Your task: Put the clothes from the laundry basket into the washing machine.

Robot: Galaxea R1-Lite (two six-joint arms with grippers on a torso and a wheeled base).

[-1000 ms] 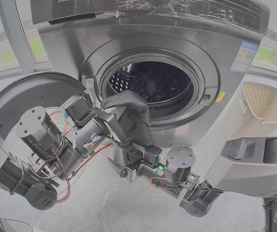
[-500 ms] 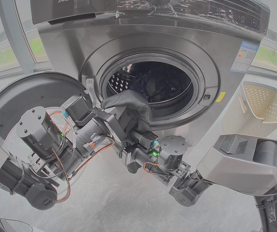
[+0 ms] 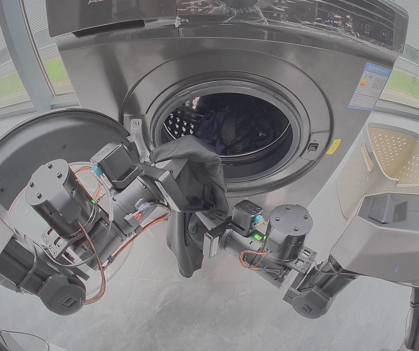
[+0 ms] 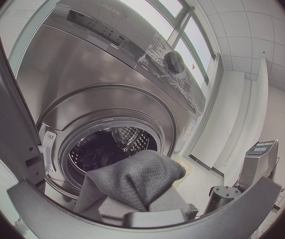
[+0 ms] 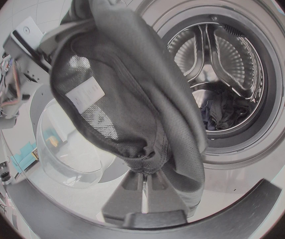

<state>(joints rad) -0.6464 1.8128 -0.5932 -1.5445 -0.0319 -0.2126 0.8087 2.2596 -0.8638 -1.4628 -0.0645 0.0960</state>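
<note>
While the dark grey garment hangs in front of the washing machine, just below the rim of the round opening, its upper part is held clamped in the left gripper (the cloth partly covers it). The right gripper sits lower, jaws clenched on a bunched fold of the garment. Dark clothes lie inside the drum. The door stands swung open at the left. The laundry basket stands right of the machine.
</note>
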